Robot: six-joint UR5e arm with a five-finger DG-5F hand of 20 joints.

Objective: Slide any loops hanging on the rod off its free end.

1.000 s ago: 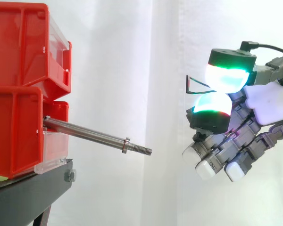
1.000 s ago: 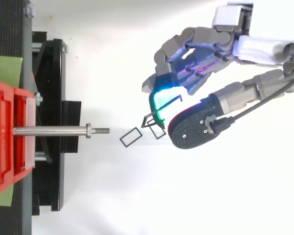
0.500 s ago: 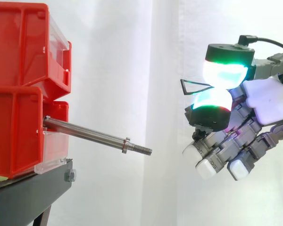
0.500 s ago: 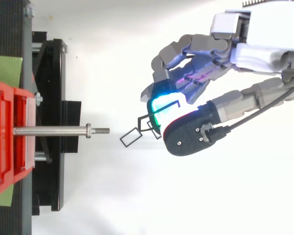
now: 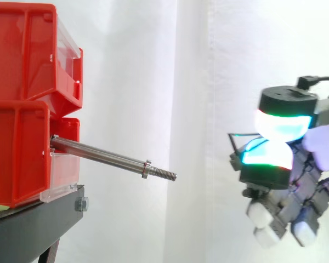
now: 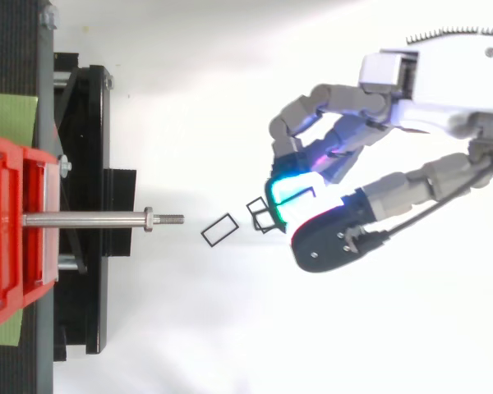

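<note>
Side view: red bins [image 5: 22, 104] stacked at left on a black stand [image 5: 33, 222]. A metal rod [image 5: 98, 156] sticks out of the lower bin toward the right, tilted slightly down, with a nut [image 5: 146, 169] just before its threaded tip. Nothing hangs on the rod. The hand [image 5: 322, 147] is at right, well apart from the rod tip, with two glowing cyan-green pads pinched on a thin black wire held loop [image 5: 233, 139]; its other fingers are curled below.

Top view: the rod [image 6: 90, 219] points right, bare. A loose loop [image 6: 222, 229], rectangular black wire, sits just past the rod tip without touching it. The held loop [image 6: 260, 215] is to the right of it, clamped between the thumb and a glowing finger of the hand [image 6: 431, 98].
</note>
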